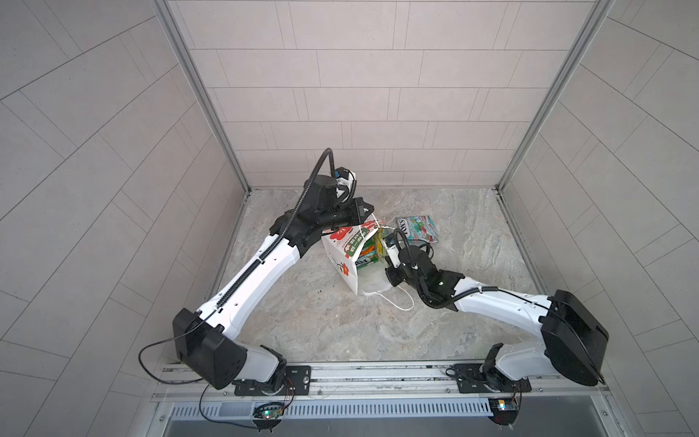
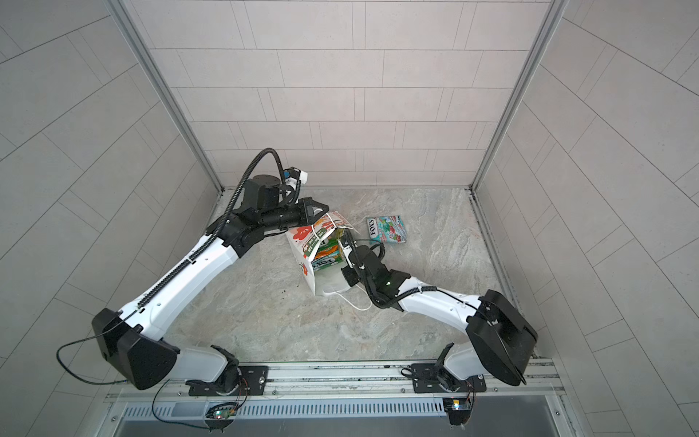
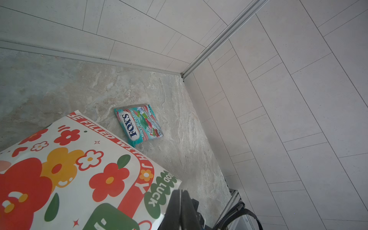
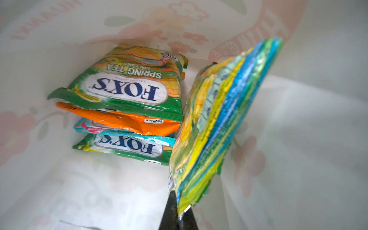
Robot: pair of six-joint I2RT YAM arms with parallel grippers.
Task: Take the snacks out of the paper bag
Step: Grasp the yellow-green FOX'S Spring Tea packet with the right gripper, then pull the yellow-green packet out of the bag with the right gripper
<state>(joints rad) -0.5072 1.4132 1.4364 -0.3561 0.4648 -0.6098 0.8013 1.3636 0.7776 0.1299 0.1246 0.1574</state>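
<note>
Well inside paper bag (image 1: 337, 254): R tool (image 4: 180, 201) tight on yellow-green pkt (image 4: 209, 119) edge.

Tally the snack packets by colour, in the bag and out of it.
Green or yellow-green: 3, the top packet and bottom packet of the stack in the paper bag, plus the held packet in the right gripper.
Orange: 1, the orange packet in the stack.
Teal: 2, the stacked teal packet and the loose teal packet on the table.
Total: 6
</note>
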